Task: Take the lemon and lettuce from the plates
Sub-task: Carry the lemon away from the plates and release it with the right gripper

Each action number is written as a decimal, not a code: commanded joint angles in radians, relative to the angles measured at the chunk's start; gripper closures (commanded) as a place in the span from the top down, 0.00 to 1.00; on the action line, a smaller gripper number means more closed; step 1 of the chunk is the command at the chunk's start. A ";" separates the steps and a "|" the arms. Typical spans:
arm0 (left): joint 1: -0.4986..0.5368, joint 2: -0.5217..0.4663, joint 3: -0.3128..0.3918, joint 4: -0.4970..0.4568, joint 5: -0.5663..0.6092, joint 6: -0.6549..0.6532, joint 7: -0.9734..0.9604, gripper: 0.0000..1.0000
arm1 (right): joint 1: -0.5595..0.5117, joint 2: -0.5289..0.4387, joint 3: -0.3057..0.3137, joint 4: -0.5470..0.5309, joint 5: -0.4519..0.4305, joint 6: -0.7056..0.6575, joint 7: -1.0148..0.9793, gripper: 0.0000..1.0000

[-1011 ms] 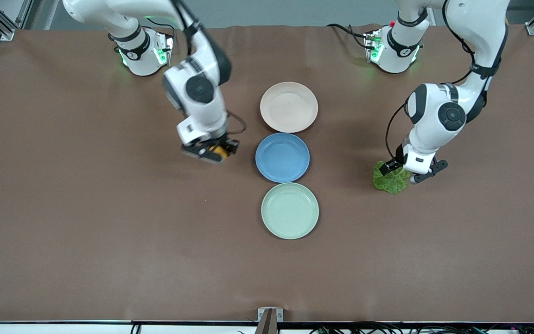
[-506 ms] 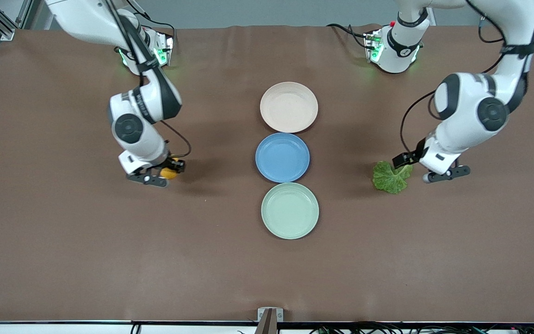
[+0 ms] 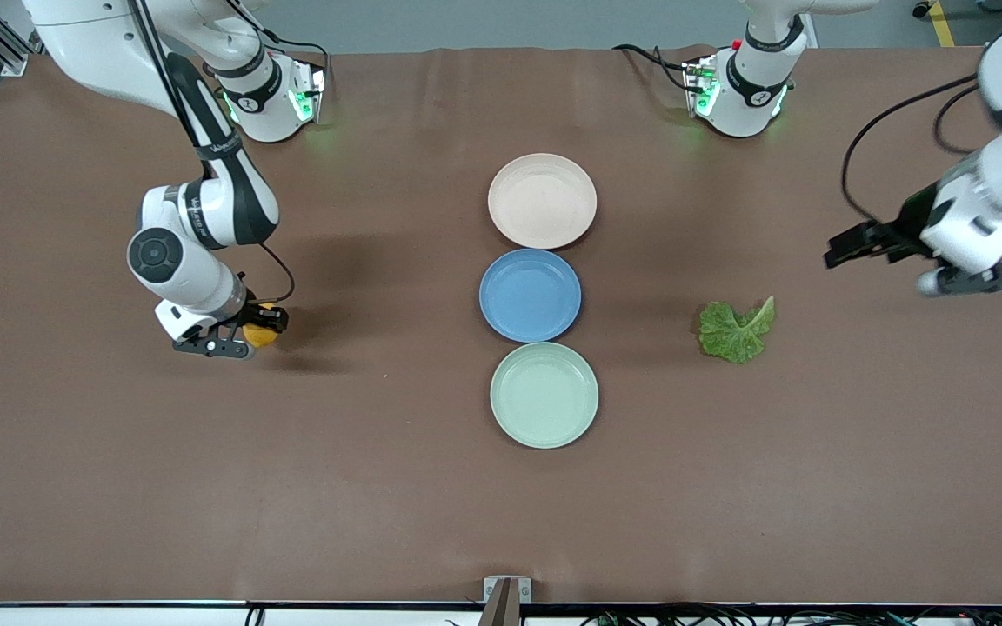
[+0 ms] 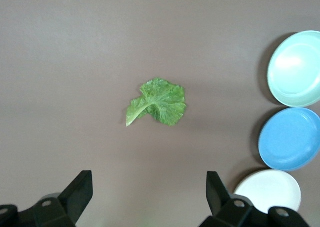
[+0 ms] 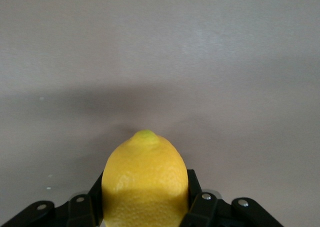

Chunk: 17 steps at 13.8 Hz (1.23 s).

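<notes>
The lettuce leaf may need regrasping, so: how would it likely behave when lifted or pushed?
The lettuce leaf lies thin and crinkled on the table, so it probably flops when lifted. It looks light, likely sliding or crumpling if pushed, and unlikely to roll.

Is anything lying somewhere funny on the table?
Yes. The lettuce lies flat on the bare table toward the left arm's end, not on a plate. All three plates are empty. The right gripper holds the lemon.
</notes>
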 commanded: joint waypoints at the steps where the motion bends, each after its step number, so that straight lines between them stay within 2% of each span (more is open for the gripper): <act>1: 0.003 0.025 -0.001 0.146 0.026 -0.119 0.028 1.00 | -0.046 -0.039 0.024 -0.046 -0.003 0.013 -0.036 0.01; 7: 0.021 0.013 -0.011 0.168 0.062 -0.142 0.053 1.00 | -0.049 0.010 0.027 -0.068 0.005 0.071 -0.036 0.02; 8: 0.045 0.003 -0.042 0.165 0.062 -0.142 0.054 1.00 | -0.046 0.019 0.027 -0.066 0.006 0.083 -0.036 0.03; 10: 0.053 -0.013 -0.051 0.158 0.069 -0.142 0.054 1.00 | -0.046 0.037 0.027 -0.066 0.008 0.090 -0.036 0.04; 11: 0.046 -0.024 -0.051 0.143 0.074 -0.144 0.054 1.00 | -0.043 0.039 0.027 -0.066 0.015 0.090 -0.036 0.08; 12: 0.043 -0.048 -0.051 0.120 0.078 -0.142 0.054 1.00 | -0.043 0.039 0.027 -0.066 0.021 0.088 -0.036 0.25; 13: 0.043 -0.068 -0.053 0.096 0.085 -0.142 0.057 1.00 | -0.041 0.039 0.027 -0.065 0.021 0.087 -0.036 0.78; 14: 0.049 -0.086 -0.056 0.076 0.089 -0.142 0.060 1.00 | -0.041 0.037 0.027 -0.062 0.021 0.083 -0.036 1.00; 17: 0.050 -0.102 -0.067 0.074 0.089 -0.141 0.062 1.00 | -0.041 0.024 0.027 -0.042 0.021 0.065 -0.044 1.00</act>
